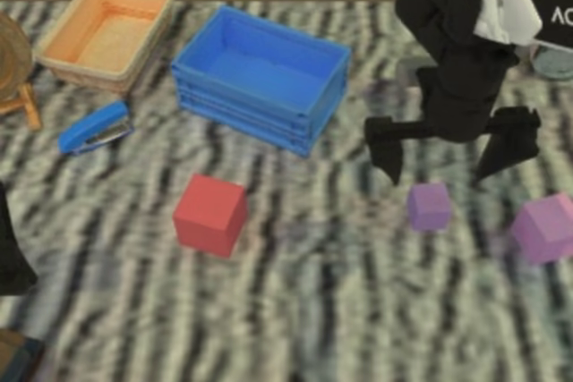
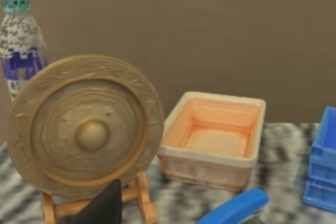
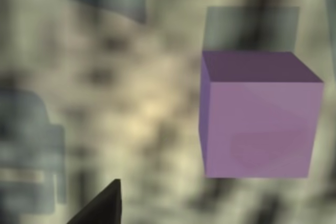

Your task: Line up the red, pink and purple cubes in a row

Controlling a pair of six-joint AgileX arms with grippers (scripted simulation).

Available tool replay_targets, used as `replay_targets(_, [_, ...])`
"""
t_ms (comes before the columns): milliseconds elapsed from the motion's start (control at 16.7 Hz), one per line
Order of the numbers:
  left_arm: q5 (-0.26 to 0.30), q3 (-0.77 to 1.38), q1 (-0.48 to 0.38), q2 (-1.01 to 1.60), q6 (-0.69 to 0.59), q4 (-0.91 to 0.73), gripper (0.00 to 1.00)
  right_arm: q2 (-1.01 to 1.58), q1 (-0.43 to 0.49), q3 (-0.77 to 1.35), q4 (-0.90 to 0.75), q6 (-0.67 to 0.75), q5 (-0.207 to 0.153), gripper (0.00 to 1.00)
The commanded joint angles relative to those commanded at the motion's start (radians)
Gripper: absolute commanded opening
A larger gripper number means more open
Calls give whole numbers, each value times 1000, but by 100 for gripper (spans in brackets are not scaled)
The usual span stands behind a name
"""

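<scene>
The right gripper hung with fingers apart just behind the purple cube, pink cube beside, "AC" lettering on its arm.

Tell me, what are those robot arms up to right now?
Right gripper open, above the table just behind the small violet-purple cube, holding nothing. Left arm parked at the left edge. Large matte red cube alone mid-table. Nothing blocking.
</scene>
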Motion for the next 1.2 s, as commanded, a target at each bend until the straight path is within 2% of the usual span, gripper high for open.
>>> replay_targets(480, [0, 0, 0, 0, 0, 0, 100, 123, 5, -137, 263, 3, 1, 100])
replay_targets(780, [0, 0, 0, 0, 0, 0, 100, 138, 6, -151, 288, 4, 2, 100])
replay_targets(1200, [0, 0, 0, 0, 0, 0, 100, 138, 6, -151, 288, 4, 2, 47])
